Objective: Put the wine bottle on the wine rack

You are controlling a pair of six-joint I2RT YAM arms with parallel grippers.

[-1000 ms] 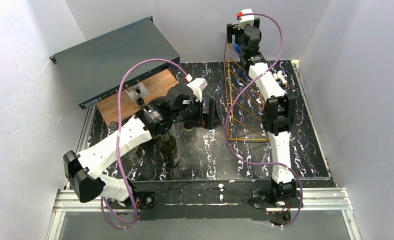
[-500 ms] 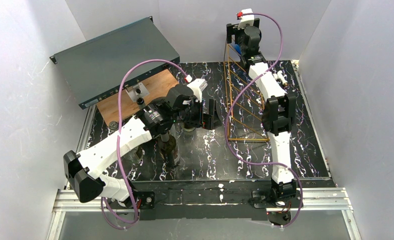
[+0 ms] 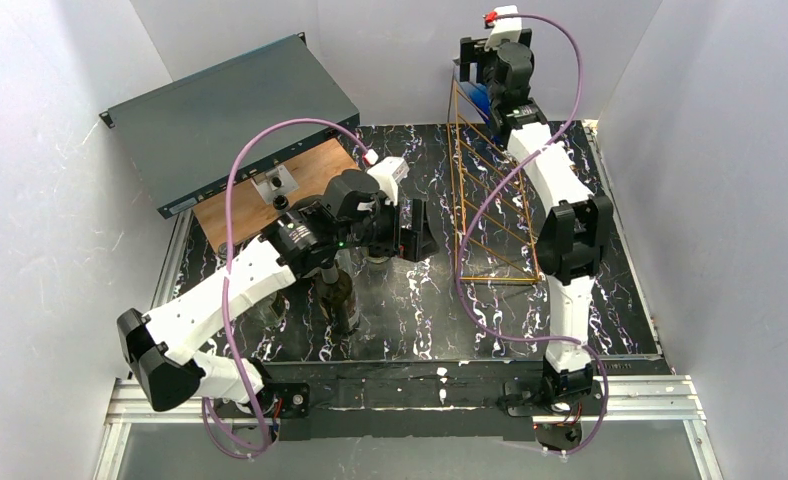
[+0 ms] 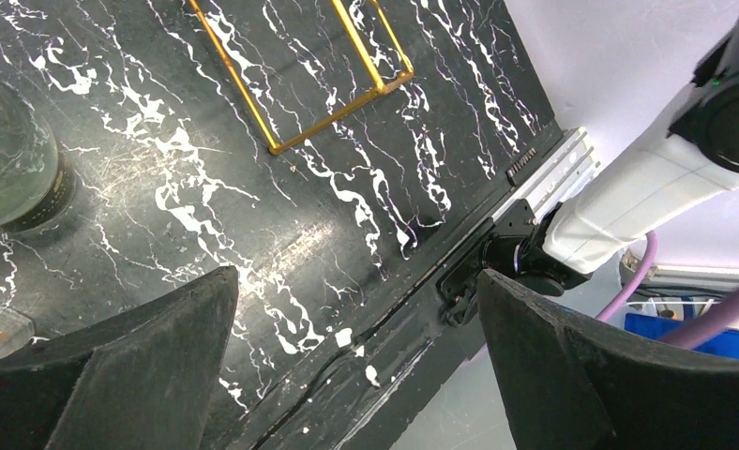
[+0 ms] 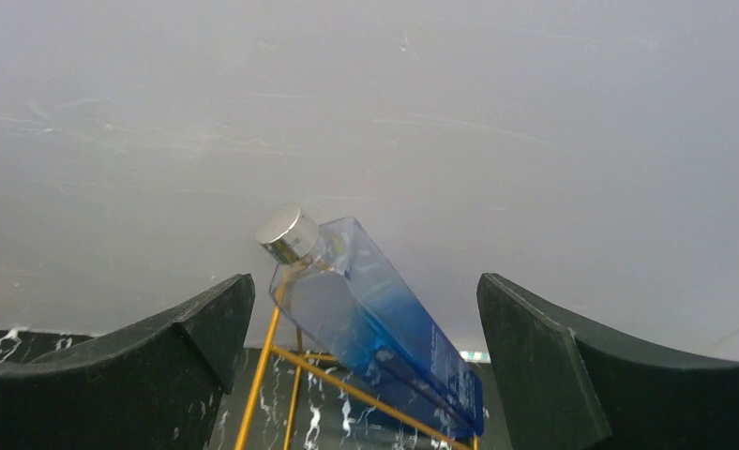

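Observation:
A blue square wine bottle (image 5: 384, 328) with a silver cap lies slanted on the gold wire wine rack (image 5: 263, 375) near the back wall. My right gripper (image 5: 366, 281) is open, its fingers wide on either side of the bottle and apart from it. In the top view this gripper (image 3: 477, 80) hovers high over the rack's (image 3: 495, 215) far end, where a bit of the blue bottle (image 3: 477, 100) shows. My left gripper (image 3: 417, 230) is open and empty above the table's middle. A dark bottle (image 3: 338, 295) stands under the left arm.
A clear glass bottle (image 4: 5, 159) stands left of the left gripper (image 4: 356, 277). The rack's foot (image 4: 234, 80) lies ahead of it. A dark grey metal box (image 3: 230, 115) and a wooden board (image 3: 290, 185) sit at the back left. White walls close in the table.
The right arm has risen and drawn back a little from the blue bottle, jaws still wide. The left arm has shifted slightly to the left.

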